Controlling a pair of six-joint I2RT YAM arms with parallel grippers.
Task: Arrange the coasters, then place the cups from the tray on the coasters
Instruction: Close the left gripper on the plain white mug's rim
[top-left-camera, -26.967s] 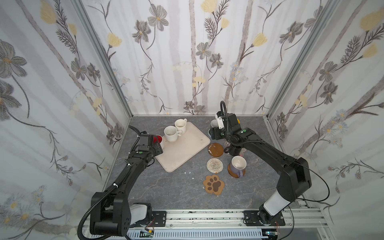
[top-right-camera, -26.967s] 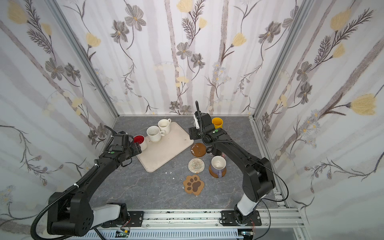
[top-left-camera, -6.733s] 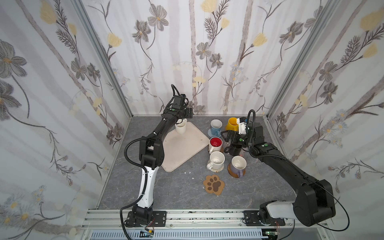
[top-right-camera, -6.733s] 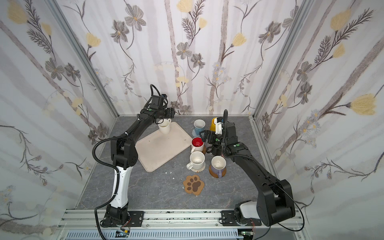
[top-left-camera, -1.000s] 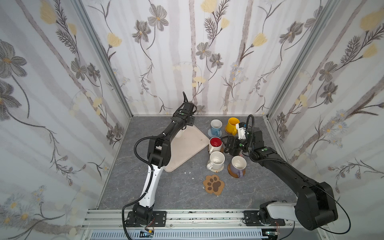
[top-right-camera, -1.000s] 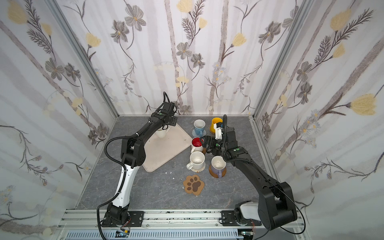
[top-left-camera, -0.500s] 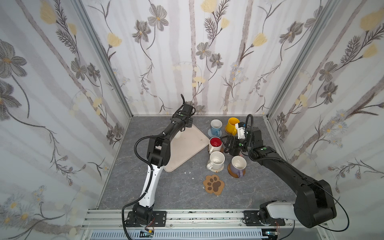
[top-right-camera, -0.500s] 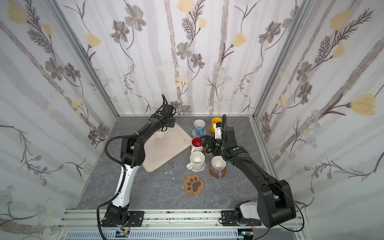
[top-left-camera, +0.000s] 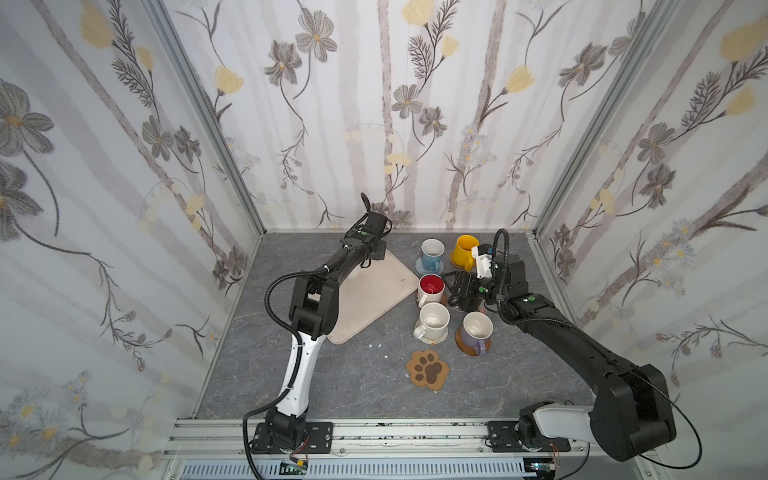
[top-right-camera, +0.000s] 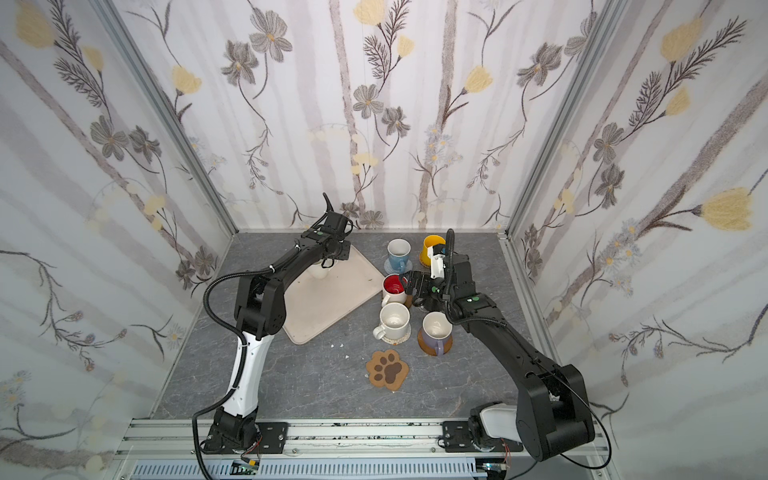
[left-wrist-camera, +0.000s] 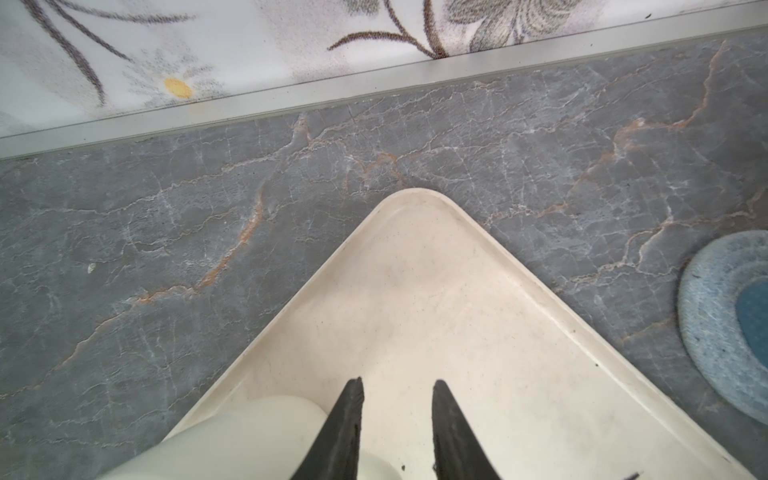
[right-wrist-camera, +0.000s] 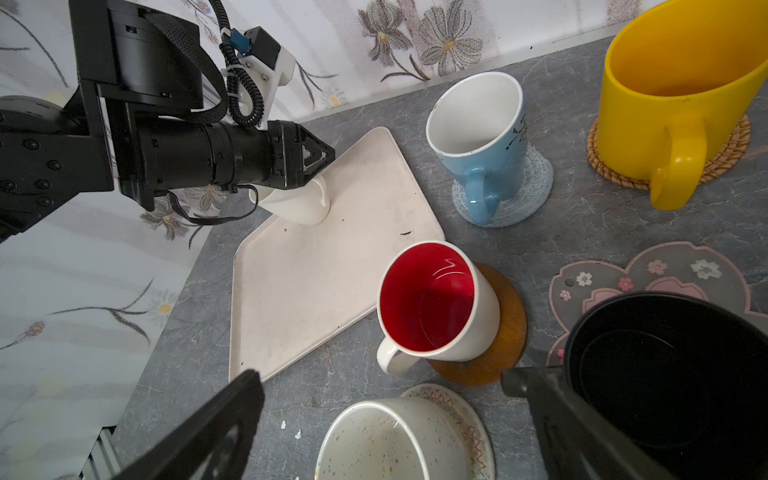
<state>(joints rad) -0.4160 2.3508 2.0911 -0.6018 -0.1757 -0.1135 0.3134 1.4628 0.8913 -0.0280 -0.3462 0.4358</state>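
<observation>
My left claw (left-wrist-camera: 398, 381), low in frame, is above the tray beside the cup (left-wrist-camera: 249, 436), holding nothing; lower it to the cup

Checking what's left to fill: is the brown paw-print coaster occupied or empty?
Empty: in both top views the brown paw-print coaster shows its whole paw print, with nothing standing on it.
</observation>
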